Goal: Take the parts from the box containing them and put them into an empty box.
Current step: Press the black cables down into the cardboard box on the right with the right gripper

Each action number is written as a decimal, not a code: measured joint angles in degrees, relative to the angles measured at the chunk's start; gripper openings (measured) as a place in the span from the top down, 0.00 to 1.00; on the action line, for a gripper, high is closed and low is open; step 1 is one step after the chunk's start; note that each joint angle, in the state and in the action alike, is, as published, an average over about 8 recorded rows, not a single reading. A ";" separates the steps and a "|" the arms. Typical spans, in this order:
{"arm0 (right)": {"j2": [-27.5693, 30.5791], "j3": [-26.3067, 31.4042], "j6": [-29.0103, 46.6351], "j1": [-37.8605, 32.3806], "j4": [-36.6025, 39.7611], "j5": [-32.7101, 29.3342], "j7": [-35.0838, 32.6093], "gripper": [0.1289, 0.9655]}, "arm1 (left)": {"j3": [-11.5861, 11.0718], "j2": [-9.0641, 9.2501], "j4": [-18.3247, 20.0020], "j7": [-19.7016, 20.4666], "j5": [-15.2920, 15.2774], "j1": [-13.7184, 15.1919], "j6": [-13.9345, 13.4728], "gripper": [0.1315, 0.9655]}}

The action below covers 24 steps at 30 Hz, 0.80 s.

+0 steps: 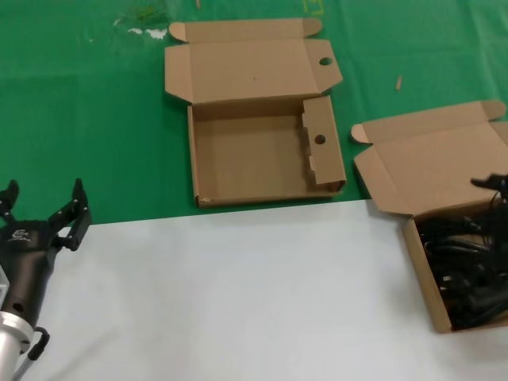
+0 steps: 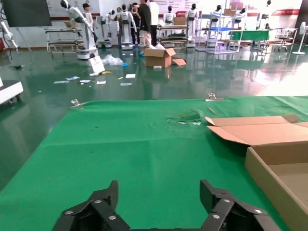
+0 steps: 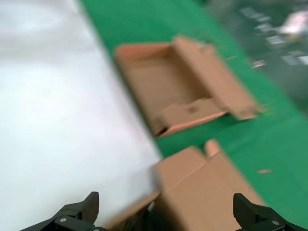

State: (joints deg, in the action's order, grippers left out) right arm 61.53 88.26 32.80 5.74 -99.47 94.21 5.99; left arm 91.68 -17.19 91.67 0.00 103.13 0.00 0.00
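Left end effector (image 1: 44,208): nearest the camera at the lower left of the head view, over the near edge of the green cloth, fingers spread wide with nothing between them; its own wrist view shows the two black fingers (image 2: 98,207) parted above green cloth.
Bench (image 1: 238,294): white sheet under both arms, green cloth (image 1: 79,119) beyond it.
Empty box (image 1: 262,155): ahead and well to the right of the left end effector, lying on the green cloth with its near edge at the white sheet; lid folded back, round hole (image 1: 325,61) in the lid flap, second round hole in the inner partition (image 1: 320,140); nothing inside.
Box containing the parts (image 1: 444,198): well right of the empty box, plain lid open and leaning back, body on the white sheet at the right edge of the head view.
Parts (image 1: 468,270): tangled black cables lying inside that box, directly under the right end effector.
Right end effector (image 3: 166,211): above the cable box, fingers set wide apart, holding nothing; the wrist view is blurred.
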 joint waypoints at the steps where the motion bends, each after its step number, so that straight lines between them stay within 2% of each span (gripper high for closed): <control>1: 1.56 -0.25 1.82 0.13 0.35 0.62 -0.93 0.00 | 0.00 0.00 0.00 0.00 0.00 0.00 0.00 0.34; 3: 4.20 -0.31 5.13 -0.14 1.28 1.53 -2.71 0.00 | 0.00 0.00 0.00 0.00 0.00 0.00 0.00 0.36; 10: 8.44 4.00 14.43 -7.32 6.35 1.09 -8.35 0.00 | 0.00 0.00 0.00 0.00 0.00 0.00 0.00 0.59; 20: 6.52 12.07 23.88 -20.58 13.81 -3.10 -14.07 0.03 | 0.00 0.00 0.00 0.00 0.00 0.00 0.00 0.83; 24: 4.50 14.55 25.46 -24.77 17.03 -5.22 -16.00 0.08 | 0.00 0.00 0.00 0.00 -0.01 0.00 0.00 0.87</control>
State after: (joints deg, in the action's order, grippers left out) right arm 66.03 102.81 58.26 -19.04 -82.44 88.98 -10.01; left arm 91.68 -17.19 91.67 0.01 103.12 0.00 0.00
